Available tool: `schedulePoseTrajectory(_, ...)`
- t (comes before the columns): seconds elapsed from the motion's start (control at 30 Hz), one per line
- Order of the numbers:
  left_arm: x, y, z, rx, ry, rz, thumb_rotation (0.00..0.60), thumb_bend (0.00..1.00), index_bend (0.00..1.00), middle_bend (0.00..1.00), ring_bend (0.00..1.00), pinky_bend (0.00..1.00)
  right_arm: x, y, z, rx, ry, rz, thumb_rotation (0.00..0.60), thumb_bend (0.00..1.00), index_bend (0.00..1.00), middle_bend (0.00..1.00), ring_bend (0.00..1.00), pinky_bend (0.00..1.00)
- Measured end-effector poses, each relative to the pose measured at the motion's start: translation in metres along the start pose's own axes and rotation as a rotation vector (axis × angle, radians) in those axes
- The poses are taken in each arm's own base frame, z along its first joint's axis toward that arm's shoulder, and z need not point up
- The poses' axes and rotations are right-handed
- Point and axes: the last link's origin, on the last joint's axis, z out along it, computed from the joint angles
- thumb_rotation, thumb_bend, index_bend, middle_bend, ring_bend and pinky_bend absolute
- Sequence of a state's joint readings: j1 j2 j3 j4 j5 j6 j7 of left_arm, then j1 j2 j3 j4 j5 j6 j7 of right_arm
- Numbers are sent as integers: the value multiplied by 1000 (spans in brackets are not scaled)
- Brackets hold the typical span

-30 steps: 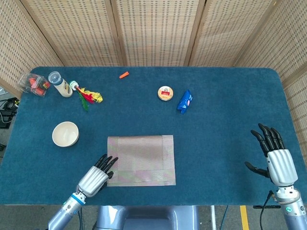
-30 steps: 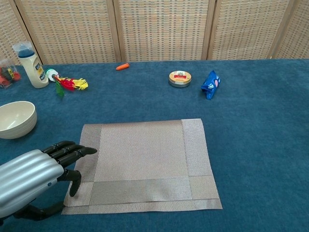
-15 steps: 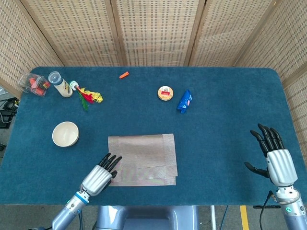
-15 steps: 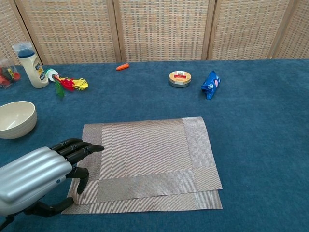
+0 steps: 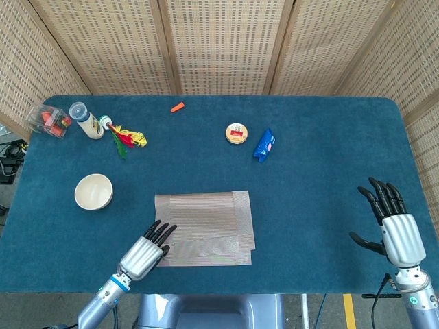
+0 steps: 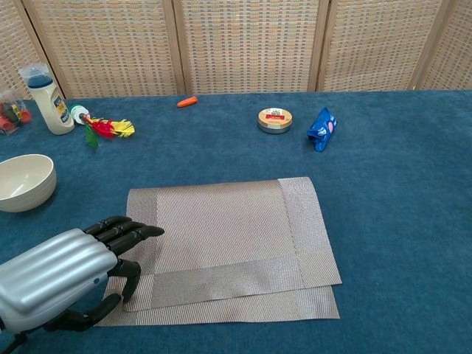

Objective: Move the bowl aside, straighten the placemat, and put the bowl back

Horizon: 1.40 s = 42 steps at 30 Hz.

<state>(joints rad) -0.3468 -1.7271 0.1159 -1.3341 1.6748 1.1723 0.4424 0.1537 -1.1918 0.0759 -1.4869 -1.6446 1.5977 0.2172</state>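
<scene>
Resting my left hand (image 6: pixel 63 276) on the near left corner of the placemat (image 6: pixel 221 236), I have my fingers (image 6: pixel 129 232) stretched out across its edge and slightly apart, the thumb tucked beneath; whether that corner is pinched I cannot tell. The placemat lies doubled on itself, its near edge showing two layers, the upper one skewed against the lower. The bowl (image 6: pixel 24 181) sits off the mat, on the blue bench (image 6: pixel 383 221) to the left, upright and well apart from my hand. My right hand (image 5: pixel 396 229) hovers at the bench's near right corner, fingers spread, holding nothing. Far across the bench stand a round tin (image 5: pixel 236 133) and, just beside it, a blue packet (image 5: pixel 264 144).
</scene>
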Motion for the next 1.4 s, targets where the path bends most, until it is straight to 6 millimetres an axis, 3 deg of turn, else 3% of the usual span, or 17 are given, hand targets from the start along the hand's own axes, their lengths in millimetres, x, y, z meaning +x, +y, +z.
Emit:
schedulePoseTrajectory(0.3,3,-3,0,10,14,-11,600,577,554,0,0,0,0,0,0,1,0,3,600,127,157,0,0,0)
schedulePoseTrajectory(0.7,37,-21,11,48,85,-10,600,577,567,0,0,0,1,0,-1,-1,0,5,600,127,158,0,0,0)
schedulePoseTrajectory(0.9,66,-34,27,74,123,-2,600,577,570,0,0,0,0,0,0,-2,-7,2,600,127,158,0,0,0)
schedulePoseTrajectory(1.4,164,-82,101,189,194,-4,600,578,619,0,0,0,-3,12,6,-51,-14,-22,600,127,159,0,0,0)
